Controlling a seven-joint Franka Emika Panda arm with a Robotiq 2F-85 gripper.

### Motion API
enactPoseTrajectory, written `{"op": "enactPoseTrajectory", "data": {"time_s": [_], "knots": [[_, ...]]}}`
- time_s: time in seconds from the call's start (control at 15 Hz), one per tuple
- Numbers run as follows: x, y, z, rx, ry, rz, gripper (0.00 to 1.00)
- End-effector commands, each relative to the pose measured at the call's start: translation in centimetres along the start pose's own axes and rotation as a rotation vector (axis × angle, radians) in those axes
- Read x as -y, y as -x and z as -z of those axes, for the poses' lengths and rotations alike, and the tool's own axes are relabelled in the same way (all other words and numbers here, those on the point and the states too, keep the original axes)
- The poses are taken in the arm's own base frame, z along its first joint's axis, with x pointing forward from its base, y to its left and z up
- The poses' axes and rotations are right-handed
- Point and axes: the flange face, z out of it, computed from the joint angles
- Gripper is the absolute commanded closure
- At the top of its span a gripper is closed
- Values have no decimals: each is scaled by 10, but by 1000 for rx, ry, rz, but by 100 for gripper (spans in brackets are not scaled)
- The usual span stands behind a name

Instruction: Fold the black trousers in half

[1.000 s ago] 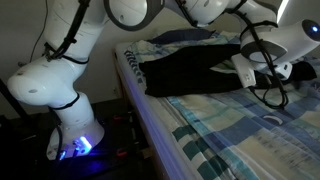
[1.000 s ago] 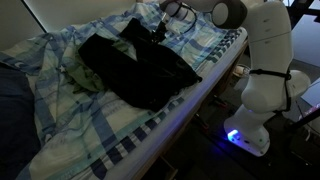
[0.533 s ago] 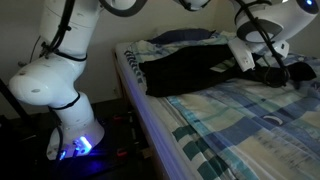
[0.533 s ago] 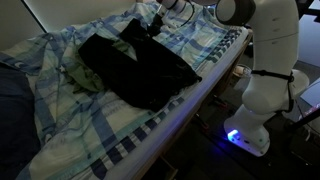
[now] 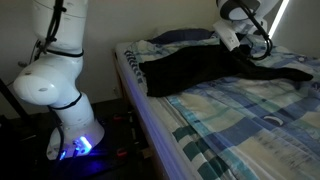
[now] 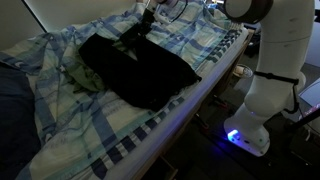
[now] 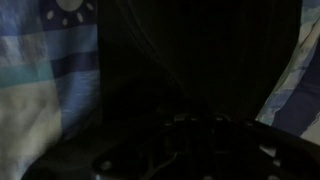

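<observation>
wrist view too dark, grip state unreadable. in an exterior view gripper (image 6: pixel 147 18) hangs over black trousers (image 6: pixel 140 72), far edge; they spread toward the camera.

Your arm (image 5: pixel 62 30) rises from its white base (image 5: pixel 55 88) at the left of an exterior view and leaves the top of the frame. It comes back in at the far right, where the white wrist (image 5: pixel 229 36) tips the gripper (image 5: pixel 243 52) downward. In an exterior view the base (image 6: pixel 268 95) stands at the right and the gripper (image 6: pixel 148 17) hangs far back at top centre. In the wrist view your gripper (image 7: pixel 180 140) is a dark shape along the bottom edge, and you cannot tell whether its jaws are closed.
</observation>
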Motion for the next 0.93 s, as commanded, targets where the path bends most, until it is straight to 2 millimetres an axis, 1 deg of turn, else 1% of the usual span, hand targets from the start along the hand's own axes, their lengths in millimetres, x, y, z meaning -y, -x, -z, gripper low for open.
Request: {"op": "enactPoseTrajectory", "data": {"time_s": [0.0,0.33,0.67,0.87], "knots": [[36,8,1,22,17,77,99],[79,3,-4,36,30,155,99],[125,3,-6,47,38,229,99],[154,6,-12,64,52,286,99]]}}
